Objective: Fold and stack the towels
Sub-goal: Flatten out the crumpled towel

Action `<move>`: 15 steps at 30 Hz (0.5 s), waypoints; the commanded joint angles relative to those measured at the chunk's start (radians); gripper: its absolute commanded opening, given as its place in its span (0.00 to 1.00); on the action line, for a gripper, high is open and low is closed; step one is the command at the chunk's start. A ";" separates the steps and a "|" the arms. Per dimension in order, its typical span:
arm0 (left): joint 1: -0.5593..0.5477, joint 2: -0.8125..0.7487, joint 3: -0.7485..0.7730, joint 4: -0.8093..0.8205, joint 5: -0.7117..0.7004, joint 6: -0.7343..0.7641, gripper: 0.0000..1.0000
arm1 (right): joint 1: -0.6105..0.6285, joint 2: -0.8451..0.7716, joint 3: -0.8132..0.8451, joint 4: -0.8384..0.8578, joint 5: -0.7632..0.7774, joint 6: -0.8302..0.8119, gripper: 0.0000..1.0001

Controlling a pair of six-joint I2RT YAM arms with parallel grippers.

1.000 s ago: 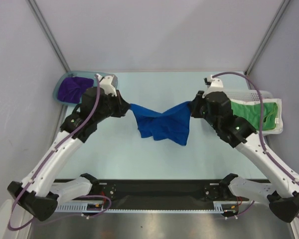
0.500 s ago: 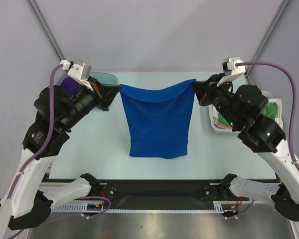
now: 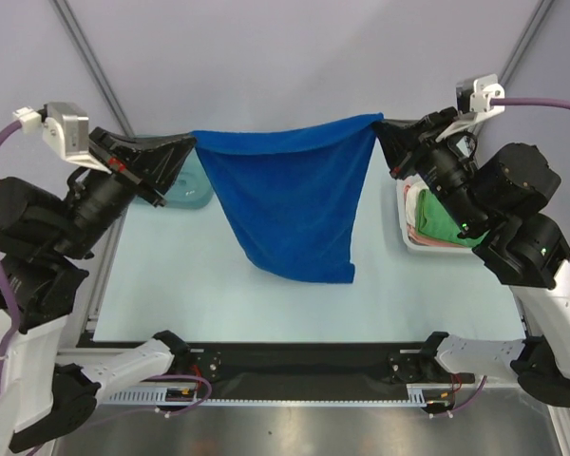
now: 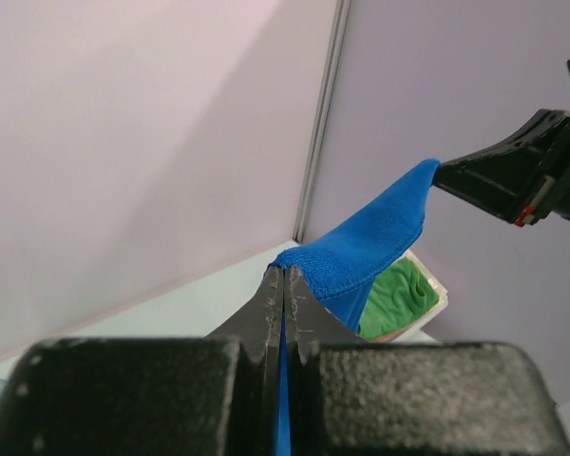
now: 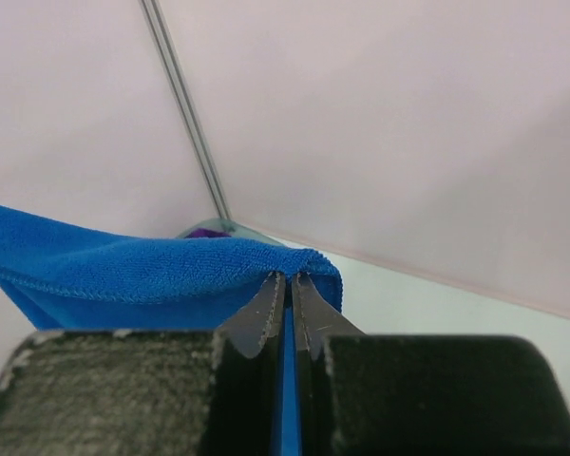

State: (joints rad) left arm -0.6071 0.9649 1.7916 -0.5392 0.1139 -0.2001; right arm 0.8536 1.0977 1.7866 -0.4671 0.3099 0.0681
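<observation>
Pale lilac-grey walls are closing in the cell on three sides, with thin metal posts [image 3: 95, 76] running up the back corners, and a light blue-white surface [image 3: 171, 285] is stretching from those walls to the black rail [image 3: 304, 366] where both arms are bolted. At the far left of the surface a translucent teal tub [image 3: 185, 195] is sitting partly hidden behind the left arm. At the far right a white slotted basket [image 3: 406, 233] is holding a crumpled green towel [image 3: 437, 218]. Both arms are reaching high above the surface. The left fingers [image 3: 185, 145] are pressing together on one top corner of the royal blue towel [image 3: 285, 190], and the right fingers [image 3: 385, 133] are pinching the other top corner just as tightly. Each wrist view is showing only a thin strip of blue cloth between the closed tips. The blue towel is hanging spread between them, its top hem sagging slightly in the middle and its body draping down over the middle of the surface. Whether its lower hem is touching the surface I cannot tell. In the right wrist view a sliver of the purple towel [image 5: 206, 232] is peeking out beyond the blue hem.
</observation>
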 commanded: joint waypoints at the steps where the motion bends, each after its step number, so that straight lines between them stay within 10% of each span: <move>1: -0.006 0.031 0.073 0.058 0.024 0.031 0.00 | 0.010 0.027 0.085 0.044 0.014 -0.057 0.00; 15: -0.005 0.099 0.213 0.114 0.018 0.062 0.00 | 0.021 0.090 0.229 0.107 0.014 -0.140 0.00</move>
State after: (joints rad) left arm -0.6071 1.0321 1.9434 -0.4828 0.1356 -0.1688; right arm 0.8696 1.1778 1.9495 -0.4278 0.3099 -0.0292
